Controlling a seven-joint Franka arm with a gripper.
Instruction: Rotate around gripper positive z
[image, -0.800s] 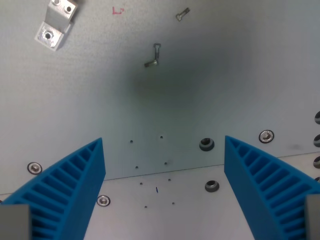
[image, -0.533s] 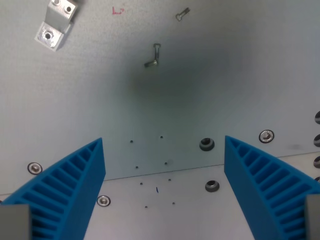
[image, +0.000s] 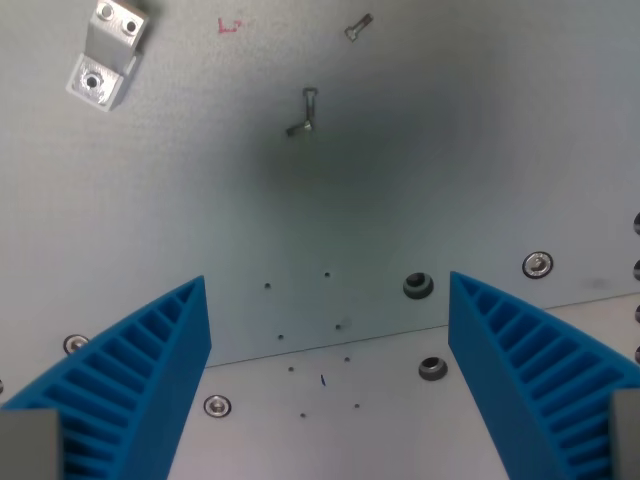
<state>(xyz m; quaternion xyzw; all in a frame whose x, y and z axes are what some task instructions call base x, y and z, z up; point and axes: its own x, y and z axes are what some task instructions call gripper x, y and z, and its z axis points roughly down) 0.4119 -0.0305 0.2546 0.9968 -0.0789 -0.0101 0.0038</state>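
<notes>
My gripper (image: 328, 300) is open and empty, its two blue ribbed fingers (image: 140, 380) wide apart at the wrist view's lower left and lower right. It hangs above a grey metal plate (image: 400, 160). Nothing lies between the fingers. A seam between two plates (image: 330, 345) runs across just below the fingertips.
A small metal bracket (image: 103, 55) lies at the top left. Two loose screws lie near the top middle (image: 302, 112) and another screw (image: 358, 27) further up. A red mark (image: 230, 25) is on the plate. Bolt heads (image: 537, 264) and threaded holes (image: 417, 286) dot the plate.
The whole scene has turned slightly in the wrist view: the bracket and the left bolts moved a little, the camera has rotated. The fingers stay open.
</notes>
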